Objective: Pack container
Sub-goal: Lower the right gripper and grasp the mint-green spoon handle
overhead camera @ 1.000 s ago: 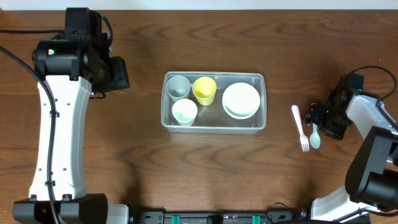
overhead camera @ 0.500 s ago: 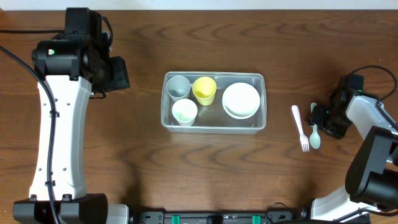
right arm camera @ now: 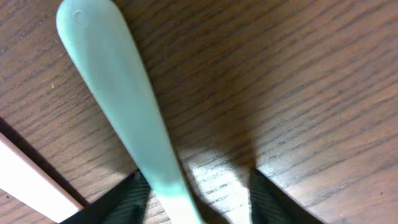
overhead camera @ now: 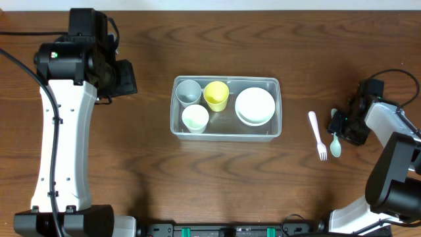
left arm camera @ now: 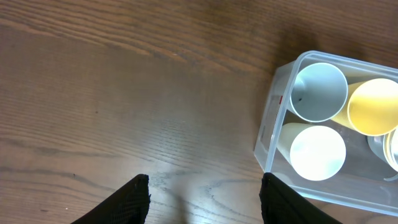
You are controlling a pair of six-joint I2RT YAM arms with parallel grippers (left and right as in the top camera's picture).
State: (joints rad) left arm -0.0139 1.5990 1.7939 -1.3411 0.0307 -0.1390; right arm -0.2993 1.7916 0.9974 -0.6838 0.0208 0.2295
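Note:
The clear container stands mid-table and holds a grey cup, a yellow cup, a pale cup and stacked white bowls. A mint spoon and a pale pink fork lie on the table to its right. My right gripper is low over the spoon's handle, jaws open on either side of it, the left finger close to the handle. My left gripper is open and empty, left of the container.
The fork's edge shows at the lower left of the right wrist view. The left wrist view shows the grey cup, the yellow cup and the pale cup inside the tub. Bare wooden tabletop surrounds everything.
My right gripper has shifted slightly to the right over the spoon's handle. The left arm and the container have not moved.

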